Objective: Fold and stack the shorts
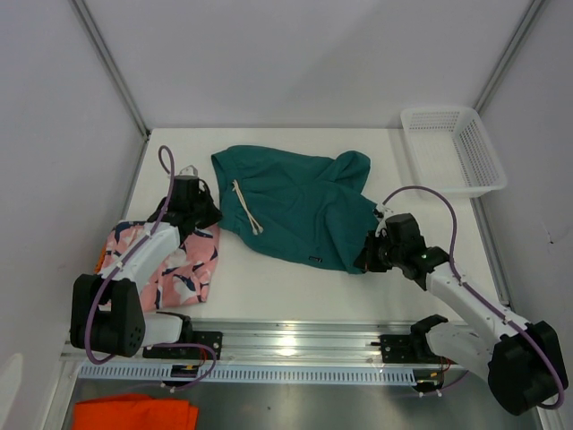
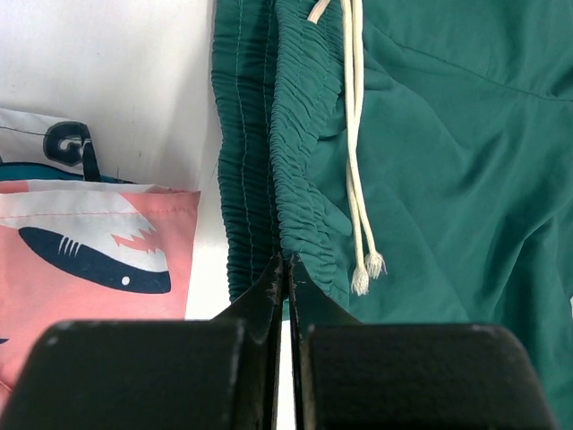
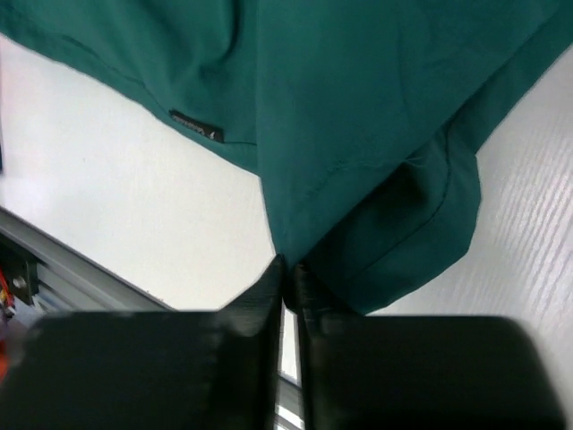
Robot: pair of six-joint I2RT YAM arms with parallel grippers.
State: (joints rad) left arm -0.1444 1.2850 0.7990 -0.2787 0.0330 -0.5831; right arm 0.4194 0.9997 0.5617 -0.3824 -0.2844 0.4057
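The teal green shorts [image 1: 295, 210] lie spread across the middle of the table, their white drawstring [image 2: 354, 179] trailing over the waistband. My left gripper [image 2: 286, 262] is shut on the gathered waistband's edge at the shorts' left side [image 1: 211, 215]. My right gripper [image 3: 288, 265] is shut on the hem corner of a leg at the shorts' near right [image 1: 365, 258]. The pink shark shorts [image 1: 175, 264] lie folded at the left, beside my left arm. A strip of the graphic print shorts [image 2: 45, 143] shows from under them.
A white mesh basket [image 1: 452, 148] stands at the back right corner. A bright orange cloth [image 1: 134, 414] lies below the table's near rail [image 1: 295, 345]. Side walls close in the table on the left and right.
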